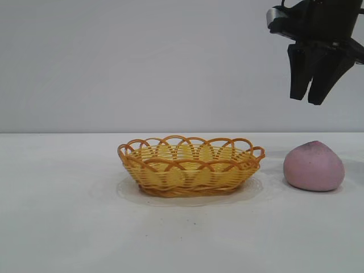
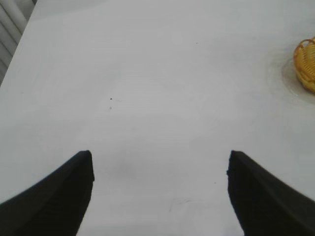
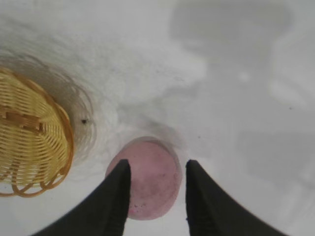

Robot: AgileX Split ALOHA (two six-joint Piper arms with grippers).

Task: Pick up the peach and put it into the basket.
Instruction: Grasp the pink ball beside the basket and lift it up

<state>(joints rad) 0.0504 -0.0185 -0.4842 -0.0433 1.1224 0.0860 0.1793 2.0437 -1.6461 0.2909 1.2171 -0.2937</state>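
The pink-mauve peach (image 1: 314, 166) rests on the white table to the right of the yellow wicker basket (image 1: 190, 164). My right gripper (image 1: 308, 100) hangs part open and empty just above the peach. In the right wrist view the peach (image 3: 152, 179) lies below, between my two black fingers, with the basket (image 3: 30, 132) beside it. My left gripper (image 2: 160, 160) is open and empty over bare table; it is out of the exterior view. A bit of the basket rim (image 2: 306, 64) shows far off in the left wrist view.
The white table (image 1: 68, 216) stretches to the left and front of the basket. A plain grey wall stands behind. A slatted edge (image 2: 10, 29) shows at the table's border in the left wrist view.
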